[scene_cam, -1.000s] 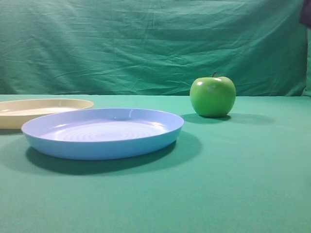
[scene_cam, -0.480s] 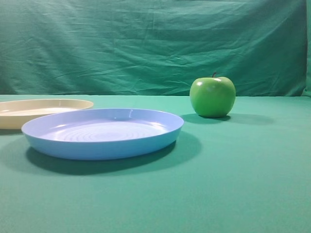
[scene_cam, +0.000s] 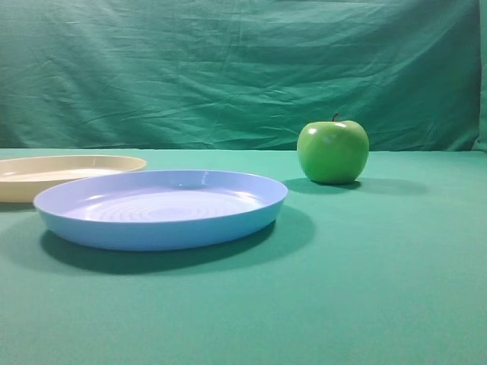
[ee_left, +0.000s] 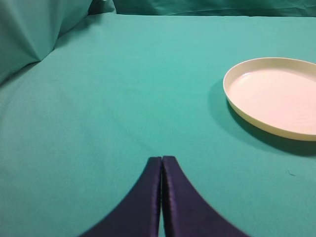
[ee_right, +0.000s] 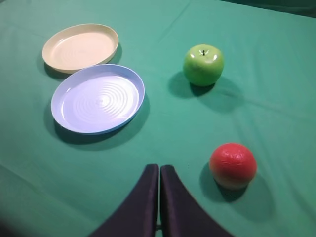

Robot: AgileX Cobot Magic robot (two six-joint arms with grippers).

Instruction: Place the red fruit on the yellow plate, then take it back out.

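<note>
The right gripper (ee_right: pixel 159 170) has its jaws pressed together, holding nothing; the red fruit (ee_right: pixel 232 165) sits just right of them, round, no long axis. Ahead: green apple (ee_right: pixel 203 64), blue plate (ee_right: pixel 98 98), yellow plate (ee_right: pixel 80 47) beyond. The left gripper (ee_left: pixel 162 163) is likewise closed.

Exterior view: low, near table level, facing the backdrop across the blue plate (scene_cam: pixel 161 207). Right wrist view looks down on that plate from above; left wrist view, low and close, shares only the yellow plate (ee_left: pixel 276 98).
</note>
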